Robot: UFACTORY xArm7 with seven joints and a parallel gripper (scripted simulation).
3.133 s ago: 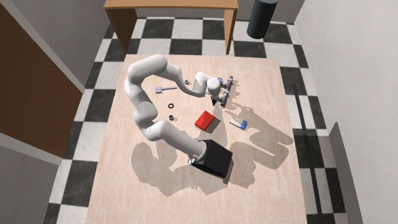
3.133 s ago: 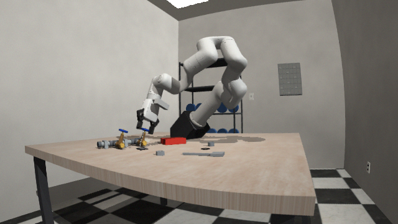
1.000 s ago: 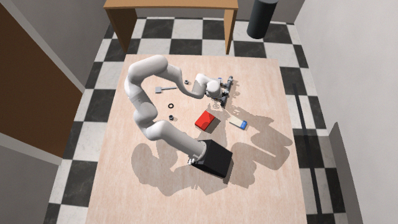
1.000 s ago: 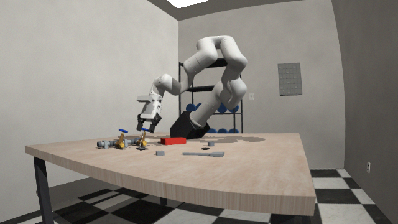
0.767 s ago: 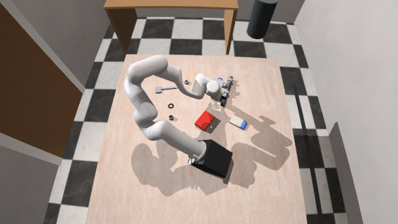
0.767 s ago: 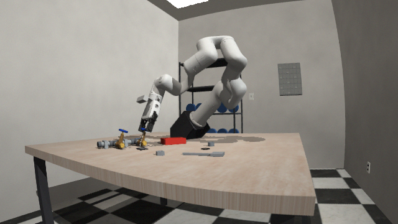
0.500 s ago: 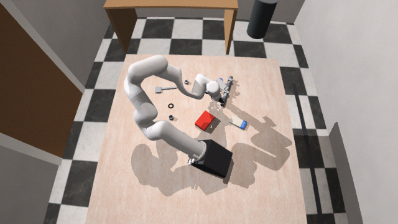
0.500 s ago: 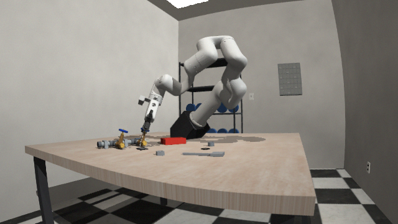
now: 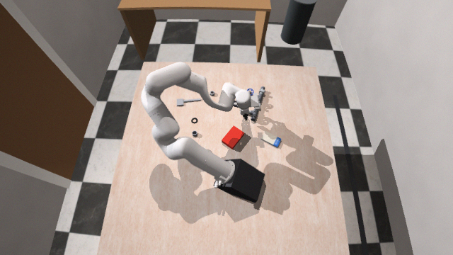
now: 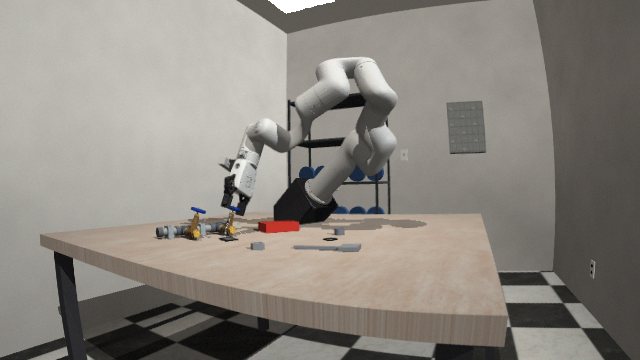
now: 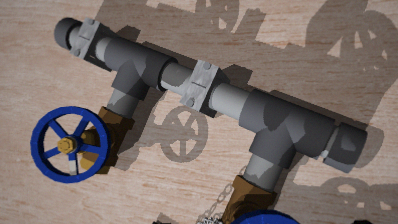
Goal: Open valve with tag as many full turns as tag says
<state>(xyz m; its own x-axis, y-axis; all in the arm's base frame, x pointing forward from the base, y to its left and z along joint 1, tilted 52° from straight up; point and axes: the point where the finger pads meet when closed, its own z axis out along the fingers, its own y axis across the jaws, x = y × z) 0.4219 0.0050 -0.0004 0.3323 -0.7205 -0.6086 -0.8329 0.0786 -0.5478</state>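
Note:
A grey pipe lies on the table and carries two brass valves with blue handwheels. One handwheel is in full view at the left of the wrist view. The other handwheel is cut off by the bottom edge, and a chain hangs from its brass body. In the side view both valves stand upright, the one without a chain and the chained one, and the black tag lies on the table in front of them. My gripper is open and empty, just above the chained valve. It also shows in the top view.
A red block and a white and blue box lie near the pipe. A grey T-shaped tool, a black ring and two small nuts lie to the left. The arm's black base stands nearer the front.

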